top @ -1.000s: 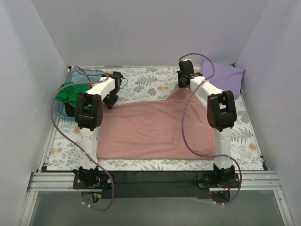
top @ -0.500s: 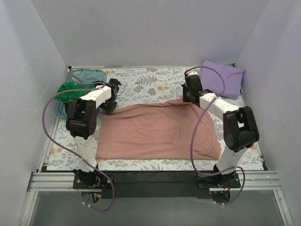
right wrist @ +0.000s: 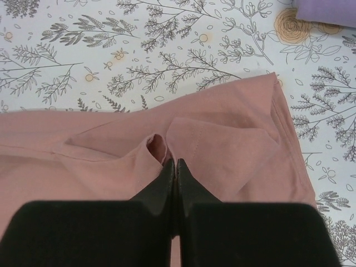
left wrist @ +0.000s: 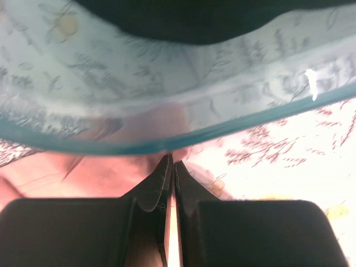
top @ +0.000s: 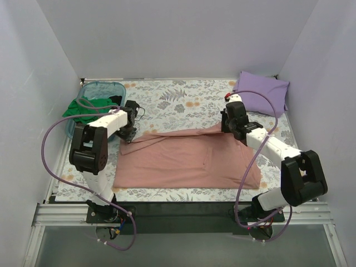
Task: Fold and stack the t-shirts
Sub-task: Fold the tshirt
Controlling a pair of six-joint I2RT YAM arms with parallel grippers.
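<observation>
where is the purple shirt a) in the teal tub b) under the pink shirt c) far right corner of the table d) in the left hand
C: the purple shirt lies at the table's far right corner, apart from the pink shirt and the teal tub.

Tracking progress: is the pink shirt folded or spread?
Partly folded: the pink shirt has its far edge doubled over, pinched by left gripper and right gripper.
</observation>
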